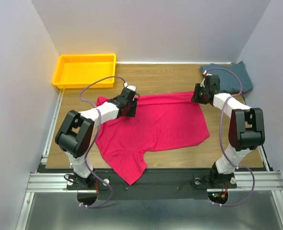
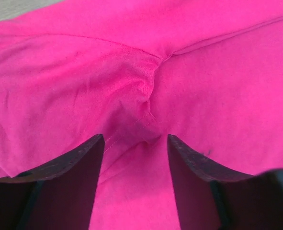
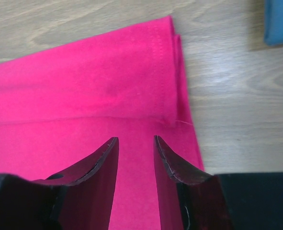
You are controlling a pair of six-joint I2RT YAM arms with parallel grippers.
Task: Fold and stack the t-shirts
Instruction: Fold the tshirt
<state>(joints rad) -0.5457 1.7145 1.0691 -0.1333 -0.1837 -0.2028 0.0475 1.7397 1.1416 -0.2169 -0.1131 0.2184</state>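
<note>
Top external view: a pink shirt (image 1: 155, 125) lies spread and rumpled mid-worktop (image 1: 165, 76), one end drooping over the near edge. A folded teal shirt (image 1: 236, 77) sits in the far right corner. The left claw (image 2: 135, 137) is open over a puckered seam, gripping nothing. The right claw (image 3: 135, 138), narrowly open and empty, hovers over the pink shirt's far right corner. A yellow tray (image 1: 64, 80) sits far left.
</note>
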